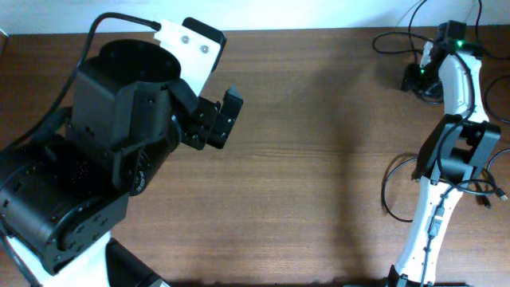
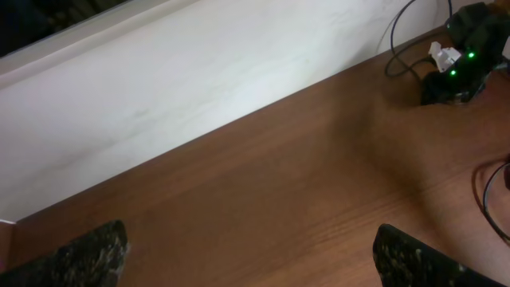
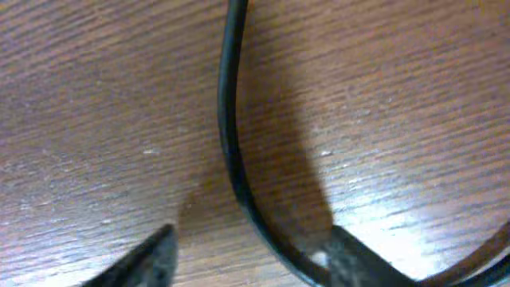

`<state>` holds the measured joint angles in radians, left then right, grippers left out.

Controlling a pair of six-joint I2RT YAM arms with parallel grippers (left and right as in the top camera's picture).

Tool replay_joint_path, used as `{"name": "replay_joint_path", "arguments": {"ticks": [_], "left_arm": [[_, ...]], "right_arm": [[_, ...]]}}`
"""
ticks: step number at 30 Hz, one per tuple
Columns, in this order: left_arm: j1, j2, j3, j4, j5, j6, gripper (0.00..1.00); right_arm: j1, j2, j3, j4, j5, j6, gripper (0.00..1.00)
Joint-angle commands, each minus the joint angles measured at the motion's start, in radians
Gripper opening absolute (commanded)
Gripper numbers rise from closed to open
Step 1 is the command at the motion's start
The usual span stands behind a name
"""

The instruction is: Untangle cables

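A thin black cable (image 3: 226, 119) runs down the wood in the right wrist view and curves between the fingers of my right gripper (image 3: 253, 239). The jaws stand a little apart, the cable lying against the right finger (image 3: 351, 259), not clamped. From overhead, that gripper (image 1: 420, 80) sits low on the table at the far right, its jaws hidden, with thin black cable loops (image 1: 390, 41) beside it. More loose strands (image 1: 388, 191) lie near the right arm. My left gripper (image 1: 223, 119) hangs high over the table's left, open and empty (image 2: 251, 239).
The wooden table (image 1: 319, 159) ends at a white wall (image 2: 199, 80) along its far edge. The big black left arm (image 1: 96, 159) fills the overhead's left side. A small plug end (image 1: 484, 199) lies at the right edge.
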<state>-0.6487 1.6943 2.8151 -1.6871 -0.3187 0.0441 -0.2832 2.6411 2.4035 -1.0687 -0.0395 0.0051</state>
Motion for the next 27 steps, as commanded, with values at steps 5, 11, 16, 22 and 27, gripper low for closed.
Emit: {"name": "replay_joint_path", "arguments": {"ticks": [5,11,16,22,27], "left_arm": [[0.003,-0.002,0.0,-0.001,0.009,-0.01,0.99],[0.003,-0.002,0.0,-0.001,0.009,-0.01,0.99],[0.003,-0.002,0.0,-0.001,0.009,-0.01,0.99],[0.003,-0.002,0.0,-0.001,0.01,-0.01,0.99],[0.003,-0.002,0.0,-0.001,0.055,-0.01,0.99]], "right_arm": [[0.002,0.015,-0.055,-0.028,-0.034,-0.005,0.04],[0.002,-0.011,-0.055,-0.156,-0.165,-0.005,0.04],[0.017,-0.19,-0.053,-0.199,-0.277,-0.005,0.04],[0.144,-0.548,-0.053,-0.328,-0.247,-0.007,0.04],[0.258,-0.719,-0.053,-0.452,-0.121,-0.008,0.04]]}}
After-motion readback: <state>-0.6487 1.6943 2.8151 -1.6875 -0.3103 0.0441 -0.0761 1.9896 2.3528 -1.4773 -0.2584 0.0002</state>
